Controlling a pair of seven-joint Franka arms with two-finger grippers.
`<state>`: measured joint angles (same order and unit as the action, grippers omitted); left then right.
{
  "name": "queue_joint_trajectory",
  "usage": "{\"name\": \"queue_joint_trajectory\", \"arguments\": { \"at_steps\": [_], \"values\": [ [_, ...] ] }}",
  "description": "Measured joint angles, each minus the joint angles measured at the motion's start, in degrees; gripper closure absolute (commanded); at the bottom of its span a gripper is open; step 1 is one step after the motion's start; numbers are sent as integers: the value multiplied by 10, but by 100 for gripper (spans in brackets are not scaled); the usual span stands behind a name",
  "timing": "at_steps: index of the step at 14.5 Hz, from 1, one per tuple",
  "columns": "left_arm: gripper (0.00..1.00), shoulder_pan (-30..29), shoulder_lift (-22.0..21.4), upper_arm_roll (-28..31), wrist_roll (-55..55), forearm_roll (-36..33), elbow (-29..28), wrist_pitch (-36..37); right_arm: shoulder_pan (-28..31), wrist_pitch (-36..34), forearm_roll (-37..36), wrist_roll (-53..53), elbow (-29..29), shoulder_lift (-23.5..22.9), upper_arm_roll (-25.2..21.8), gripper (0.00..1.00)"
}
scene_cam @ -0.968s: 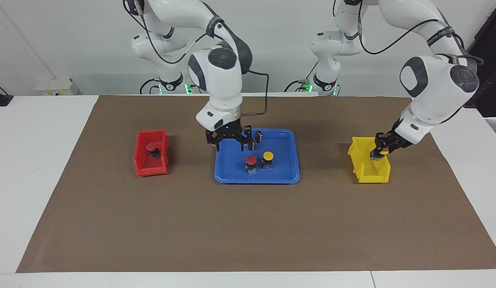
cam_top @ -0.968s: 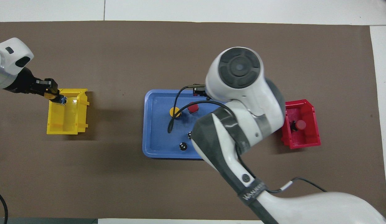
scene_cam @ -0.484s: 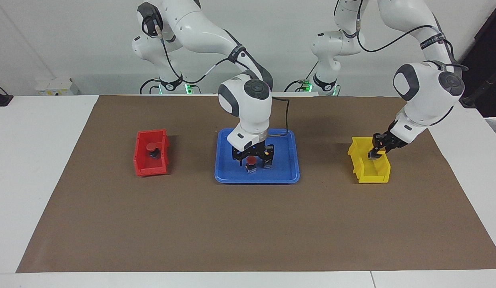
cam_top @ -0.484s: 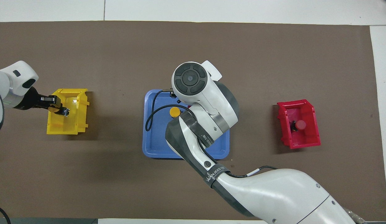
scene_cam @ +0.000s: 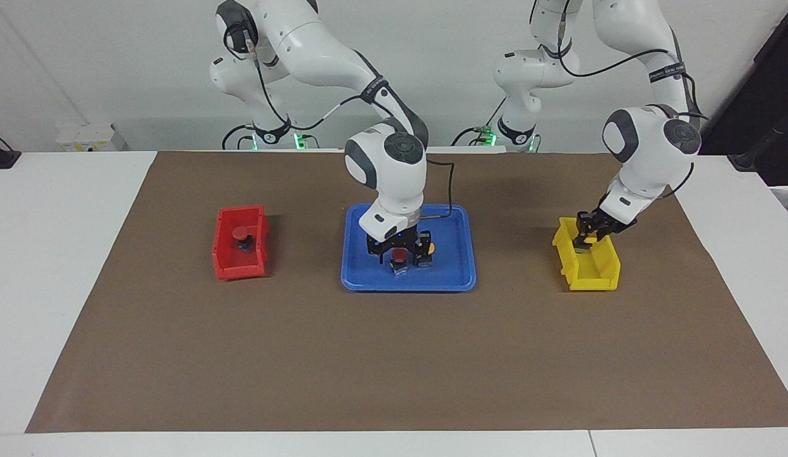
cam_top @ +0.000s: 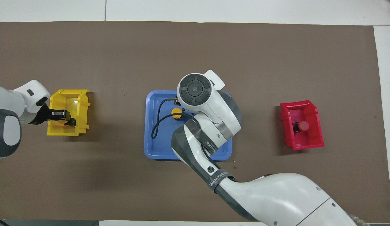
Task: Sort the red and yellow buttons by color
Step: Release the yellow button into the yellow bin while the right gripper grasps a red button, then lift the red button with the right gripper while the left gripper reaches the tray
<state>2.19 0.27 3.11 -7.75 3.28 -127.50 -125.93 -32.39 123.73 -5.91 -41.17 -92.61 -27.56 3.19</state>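
Since a second earlier, the right hand [scene_cam: 399, 251] had moved from high above the side of the blue tray [scene_cam: 454, 279] nearer the red bin to a low position over the tray's middle. The left hand [scene_cam: 587, 240] had sunk from above the yellow bin's [scene_cam: 597, 276] rim into its mouth.

Toward the right arm's end of the bench [scene_cam: 51, 254], the red bin [scene_cam: 223, 254] held one red button [scene_cam: 240, 233], already sorted.

At the centre, the right hand stood with its fingers spread on either side of the second red button [scene_cam: 399, 256], which stood upright in the tray with its cap uppermost. This button lay directly beneath the hand, between the fingers, so the coming move appeared to need only a closing and a straight lift. The right arm was clearly the nearer one. A yellow button [scene_cam: 427, 247] stood just beside the red one, on the side toward the left arm, near enough to one finger to risk a knock.

At the left arm's end, the left hand was low inside the yellow bin. It still had the yellow button it had carried there between its fingers.
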Motion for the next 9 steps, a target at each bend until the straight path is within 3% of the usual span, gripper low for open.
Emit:
{"name": "queue_joint_trajectory", "arguments": {
  "at_steps": [2, 4, 5, 6, 9],
  "values": [
    [29, 0, -1, 0, 0, 0, -3, 0, 0, 5, 0, 0, -9, 4, 1, 29],
    [23, 0, -3, 0, 0, 0, -2, 0, 0, 11, 0, 0, -17, 8, 1, 40],
    [17, 0, -6, 0, 0, 0, 4, 3, 0, 13, 0, 0, -21, 9, 1, 47],
    [3, 0, -10, -1, 0, 0, 17, 18, 0, 15, 0, 0, -22, 9, 1, 53],
    [0, 5, -18, -3, 0, 0, 126, 142, 0, 25, 1, -12, -24, 9, 7, 74]
  ]
}}
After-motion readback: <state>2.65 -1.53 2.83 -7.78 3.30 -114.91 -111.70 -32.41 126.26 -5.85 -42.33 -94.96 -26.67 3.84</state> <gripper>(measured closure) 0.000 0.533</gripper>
